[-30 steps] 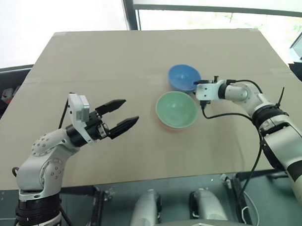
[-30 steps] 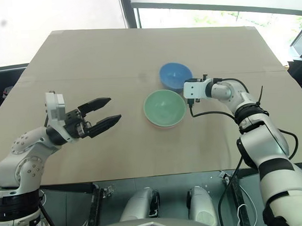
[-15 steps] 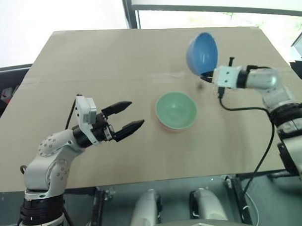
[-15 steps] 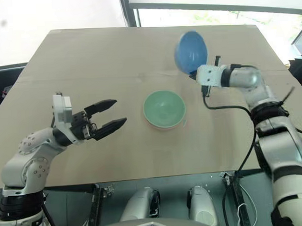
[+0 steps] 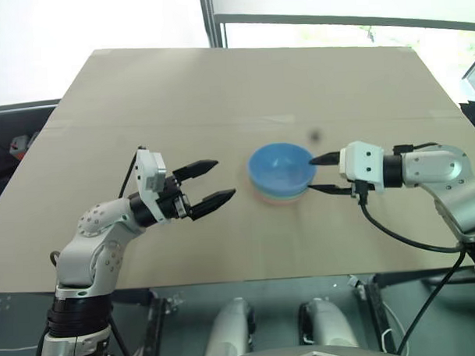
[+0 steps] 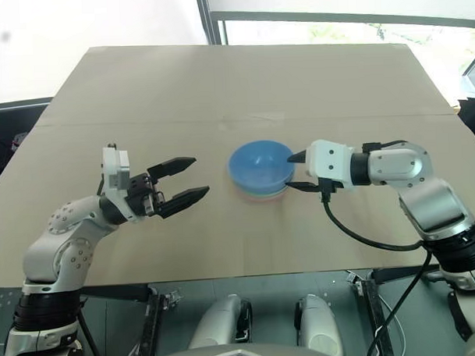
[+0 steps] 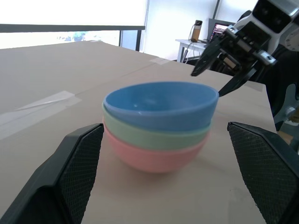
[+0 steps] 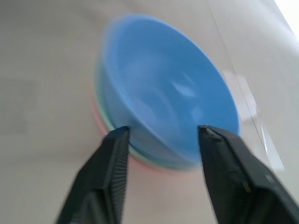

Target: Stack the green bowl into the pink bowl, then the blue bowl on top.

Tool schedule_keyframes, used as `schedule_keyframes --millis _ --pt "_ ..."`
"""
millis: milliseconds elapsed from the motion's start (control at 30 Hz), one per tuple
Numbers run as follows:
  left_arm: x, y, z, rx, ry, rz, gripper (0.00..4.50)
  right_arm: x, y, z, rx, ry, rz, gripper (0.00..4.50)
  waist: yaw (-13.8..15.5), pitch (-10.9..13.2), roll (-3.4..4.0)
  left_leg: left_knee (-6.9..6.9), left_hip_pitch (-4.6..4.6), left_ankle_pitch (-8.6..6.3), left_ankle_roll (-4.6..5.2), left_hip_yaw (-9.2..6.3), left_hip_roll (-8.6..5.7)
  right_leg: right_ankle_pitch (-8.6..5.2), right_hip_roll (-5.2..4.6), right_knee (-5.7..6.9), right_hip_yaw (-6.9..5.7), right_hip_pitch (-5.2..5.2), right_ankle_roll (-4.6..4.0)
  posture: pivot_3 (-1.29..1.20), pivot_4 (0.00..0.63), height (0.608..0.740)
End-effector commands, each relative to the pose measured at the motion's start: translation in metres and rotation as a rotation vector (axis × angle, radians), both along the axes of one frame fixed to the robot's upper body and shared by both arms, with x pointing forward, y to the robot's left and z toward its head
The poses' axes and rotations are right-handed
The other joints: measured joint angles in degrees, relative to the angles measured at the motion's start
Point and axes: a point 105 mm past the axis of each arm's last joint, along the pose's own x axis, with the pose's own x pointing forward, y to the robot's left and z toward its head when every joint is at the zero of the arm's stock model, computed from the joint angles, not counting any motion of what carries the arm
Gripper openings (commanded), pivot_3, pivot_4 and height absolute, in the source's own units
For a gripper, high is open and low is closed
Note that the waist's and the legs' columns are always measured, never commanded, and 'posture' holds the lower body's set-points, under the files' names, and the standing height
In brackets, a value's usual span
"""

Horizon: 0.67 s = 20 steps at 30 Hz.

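Since a second ago the blue bowl (image 5: 280, 166) has left its spot on the table (image 5: 180, 94) behind the other two; half a second back my right gripper (image 5: 325, 173) held it tipped in the air, and now it sits nested on top of them. That gripper has pulled back toward me and let go.

Left to right: my left gripper (image 5: 208, 183) hovers over the table, fingers spread wide, holding nothing, aimed at the stack and well apart from it. It has barely shifted.

Next, the stack near the table's middle. From the left wrist view, the pink bowl (image 7: 154, 156) rests on the table, the green bowl (image 7: 154, 135) sits inside it, and blue sits inside green, tilted, its rim higher on the side by my right gripper.

Right of the stack, my right gripper stands partly open and empty. Its fingers (image 8: 110, 182) reach toward the stack's near rim; whether the tips touch the bowls I cannot tell.
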Motion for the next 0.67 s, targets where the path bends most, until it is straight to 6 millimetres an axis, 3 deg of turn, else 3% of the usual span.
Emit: schedule_keyframes --millis 33,100,167,233,333,400,567,667 --pt "-0.007 -0.004 0.011 0.004 -0.038 -0.039 4.50 0.004 -0.022 0.043 0.159 -0.118 -0.134 2.91 0.16 0.00 0.00 -0.07 -0.03 0.00 0.00 -0.01 0.00 0.00 0.00 0.00 -0.03 -0.01 0.00 0.00 0.150 0.740" --pt "-0.009 -0.006 0.008 0.021 -0.033 -0.032 4.50 -0.004 -0.035 0.050 0.275 -0.034 -0.179 2.91 0.69 0.00 0.00 -0.12 -0.06 0.00 0.00 -0.02 0.00 0.00 0.00 0.00 -0.07 0.00 0.00 0.00 0.150 0.740" --pt "-0.008 -0.007 0.004 0.064 -0.049 0.002 4.50 -0.009 -0.052 0.054 0.305 -0.059 -0.256 2.91 1.19 -0.01 -0.01 -0.19 -0.09 0.00 0.00 -0.04 0.00 0.00 0.00 -0.05 -0.13 0.02 0.00 0.00 0.150 0.740" --pt "-0.012 -0.008 -0.004 0.101 -0.028 -0.001 4.50 -0.028 -0.074 0.038 0.254 0.008 -0.302 2.91 1.35 -0.01 -0.01 -0.21 -0.08 0.00 0.00 -0.08 -0.01 0.00 0.00 -0.12 -0.18 0.07 0.00 0.00 0.150 0.740" --pt "-0.017 -0.003 -0.008 0.122 0.001 0.011 4.50 -0.051 -0.108 0.026 0.314 0.109 -0.417 3.58 2.08 0.00 0.00 -0.26 -0.07 -0.02 0.03 -0.08 -0.04 -0.01 -0.02 -0.35 -0.17 0.10 0.01 0.00 0.150 0.740" --pt "-0.018 0.003 -0.008 0.133 0.002 0.018 4.50 -0.064 -0.127 0.019 0.281 0.108 -0.490 4.40 2.10 -0.01 0.02 -0.22 -0.02 -0.02 0.03 -0.02 -0.02 0.00 -0.01 -0.35 -0.11 0.10 0.01 0.00 0.150 0.740" --pt "-0.020 0.018 -0.007 0.173 0.018 0.037 4.50 -0.096 -0.142 0.013 0.287 0.196 -0.543 4.40 1.70 -0.08 0.06 -0.21 0.27 -0.01 0.02 0.02 0.05 -0.02 0.05 -0.09 0.05 0.18 0.00 0.00 0.150 0.740" --pt "-0.022 0.022 -0.006 0.186 0.026 0.041 4.50 -0.103 -0.148 0.013 0.300 0.215 -0.570 4.40 1.55 -0.10 0.05 -0.21 0.30 -0.02 0.03 0.04 0.06 -0.02 0.05 -0.07 0.13 0.19 -0.01 0.00 0.150 0.740"
